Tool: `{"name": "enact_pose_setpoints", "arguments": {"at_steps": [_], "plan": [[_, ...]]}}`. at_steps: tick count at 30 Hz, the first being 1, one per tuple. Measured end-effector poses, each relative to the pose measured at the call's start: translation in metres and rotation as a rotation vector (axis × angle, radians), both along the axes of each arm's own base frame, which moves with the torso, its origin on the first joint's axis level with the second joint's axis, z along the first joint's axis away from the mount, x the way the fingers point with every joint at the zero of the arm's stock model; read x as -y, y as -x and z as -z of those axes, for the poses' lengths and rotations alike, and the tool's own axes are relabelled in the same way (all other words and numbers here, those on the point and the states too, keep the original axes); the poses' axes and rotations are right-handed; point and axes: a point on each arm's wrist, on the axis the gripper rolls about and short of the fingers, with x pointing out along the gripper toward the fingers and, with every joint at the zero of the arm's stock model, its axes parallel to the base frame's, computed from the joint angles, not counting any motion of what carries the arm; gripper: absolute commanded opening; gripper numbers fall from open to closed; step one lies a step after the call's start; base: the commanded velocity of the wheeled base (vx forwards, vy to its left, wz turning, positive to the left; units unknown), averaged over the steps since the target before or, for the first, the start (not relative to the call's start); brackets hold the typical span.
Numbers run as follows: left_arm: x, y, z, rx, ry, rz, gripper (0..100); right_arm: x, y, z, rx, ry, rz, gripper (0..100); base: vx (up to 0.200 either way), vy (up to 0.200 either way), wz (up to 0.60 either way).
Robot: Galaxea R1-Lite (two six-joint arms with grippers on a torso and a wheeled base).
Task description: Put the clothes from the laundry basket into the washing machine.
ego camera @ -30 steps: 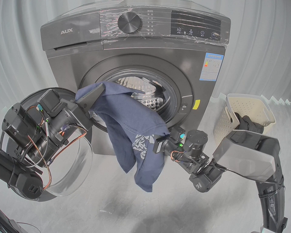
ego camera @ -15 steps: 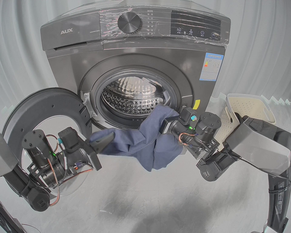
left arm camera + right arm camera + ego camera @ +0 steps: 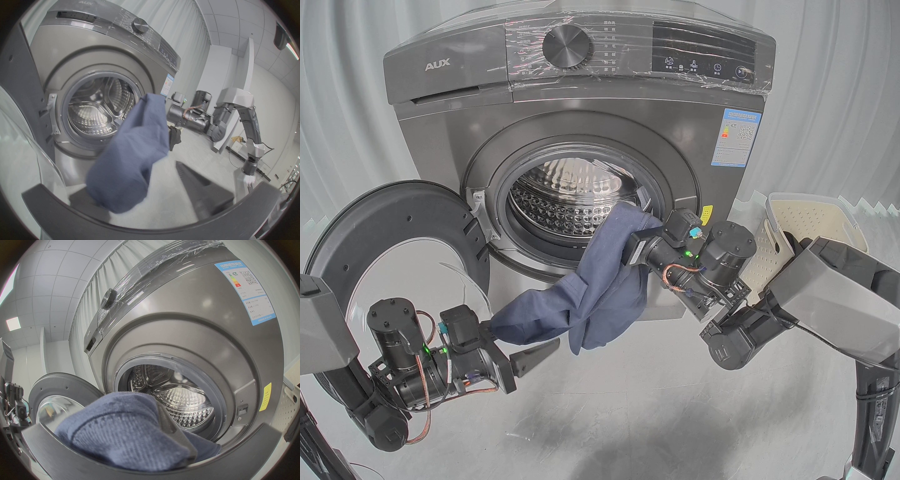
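Garment: navy blue, hanging in front of the washing machine by the lower right of the opening, tail trailing down to the left.
Right gripper: clamped tight on the garment's top end, just beside the rim.
Left gripper: on the left, about level with the right gripper, fingers spread wide, garment tail just draped over one finger, not pinched.
Door: swung open to the left.
Laundry basket: cream, right of the machine, behind the right arm.

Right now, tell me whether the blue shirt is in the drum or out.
Out. The shirt hangs from the right gripper in front of the washing machine; the drum behind shows bare metal.
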Motion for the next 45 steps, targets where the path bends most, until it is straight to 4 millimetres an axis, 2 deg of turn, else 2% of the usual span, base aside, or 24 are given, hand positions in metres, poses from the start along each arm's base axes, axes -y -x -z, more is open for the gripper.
{"name": "enact_pose_setpoints", "arguments": {"at_steps": [9, 16, 21, 26, 33, 39, 45], "plan": [[-0.006, 0.022, 0.018, -0.053, -0.09, 0.067, 100, 0.014, -0.014, -0.003, 0.016, -0.009, 0.044, 0, 0.0, 0.0, 0.0], [-0.01, 0.031, 0.027, -0.07, -0.143, 0.086, 100, 0.009, -0.011, -0.004, 0.019, -0.013, 0.029, 0, 0.0, 0.0, 0.0], [-0.006, 0.02, 0.022, -0.035, -0.125, 0.073, 100, -0.007, 0.002, -0.001, 0.012, -0.008, -0.018, 0, 0.0, 0.0, 0.0], [-0.001, 0.006, 0.016, 0.011, -0.103, 0.05, 100, -0.034, 0.025, 0.001, 0.004, 0.0, -0.101, 0, 0.0, 0.0, 0.0], [0.002, -0.003, 0.014, 0.031, -0.095, 0.033, 100, -0.058, 0.052, 0.002, 0.003, 0.004, -0.185, 0, 0.0, 0.0, 0.0], [0.005, -0.014, 0.013, 0.045, -0.088, -0.031, 100, -0.072, 0.076, 0.006, -0.016, 0.018, -0.248, 0, 0.0, 0.0, 0.0], [0.007, -0.02, 0.015, 0.043, -0.081, -0.045, 100, -0.076, 0.095, 0.004, -0.033, 0.025, -0.282, 0, 0.0, 0.0, 0.0]]}}
